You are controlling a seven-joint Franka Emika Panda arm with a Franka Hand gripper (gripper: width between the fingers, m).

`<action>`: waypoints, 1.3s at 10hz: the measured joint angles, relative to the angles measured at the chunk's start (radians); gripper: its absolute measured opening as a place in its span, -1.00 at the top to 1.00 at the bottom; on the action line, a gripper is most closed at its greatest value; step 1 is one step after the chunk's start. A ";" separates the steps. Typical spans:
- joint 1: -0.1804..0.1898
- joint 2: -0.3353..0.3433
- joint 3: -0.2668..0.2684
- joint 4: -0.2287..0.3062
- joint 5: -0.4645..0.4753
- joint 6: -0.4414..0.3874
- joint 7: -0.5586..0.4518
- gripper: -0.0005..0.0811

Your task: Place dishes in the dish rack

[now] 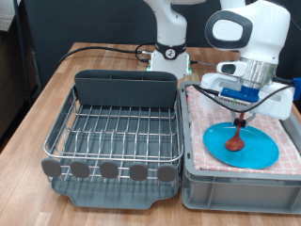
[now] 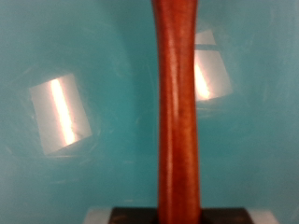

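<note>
The brown wooden spoon (image 1: 237, 132) hangs nearly upright from my gripper (image 1: 243, 113), which is shut on the top of its handle. The spoon's bowl end is at the surface of the round bright-blue plate (image 1: 252, 151); I cannot tell if it touches. The plate lies on pink checked cloth in a grey bin at the exterior view's right. In the wrist view the spoon's handle (image 2: 177, 103) runs straight down the middle over the plate (image 2: 84, 56). The dish rack (image 1: 118, 132), a chrome wire grid in a dark grey tray, stands at the left and holds nothing. The white mug is out of view.
The grey plastic bin (image 1: 235, 184) with the pink checked cloth (image 1: 202, 118) stands tight against the rack's right side. The robot's base (image 1: 169, 52) and black cables are behind the rack. Everything stands on a wooden table (image 1: 38, 104).
</note>
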State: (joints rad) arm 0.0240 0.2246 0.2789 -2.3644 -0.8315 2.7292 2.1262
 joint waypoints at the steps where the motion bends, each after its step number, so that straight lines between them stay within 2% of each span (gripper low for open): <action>1: -0.012 -0.031 0.015 -0.015 0.096 -0.020 -0.059 0.77; 2: -0.017 -0.072 0.026 -0.033 0.184 -0.057 -0.097 0.77; 5: -0.016 -0.197 0.035 -0.087 0.371 -0.164 -0.131 0.77; 8: -0.013 -0.321 0.033 -0.146 0.511 -0.233 -0.148 0.77; 10: -0.007 -0.400 0.029 -0.169 0.624 -0.357 -0.144 0.77; 11: -0.004 -0.440 0.027 -0.187 0.663 -0.394 -0.144 0.77; 12: -0.005 -0.435 0.028 -0.186 0.655 -0.384 -0.146 0.77; 13: -0.014 -0.434 0.027 -0.188 0.655 -0.376 -0.090 0.77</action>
State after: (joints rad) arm 0.0104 -0.2096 0.3059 -2.5527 -0.1762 2.3529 2.0365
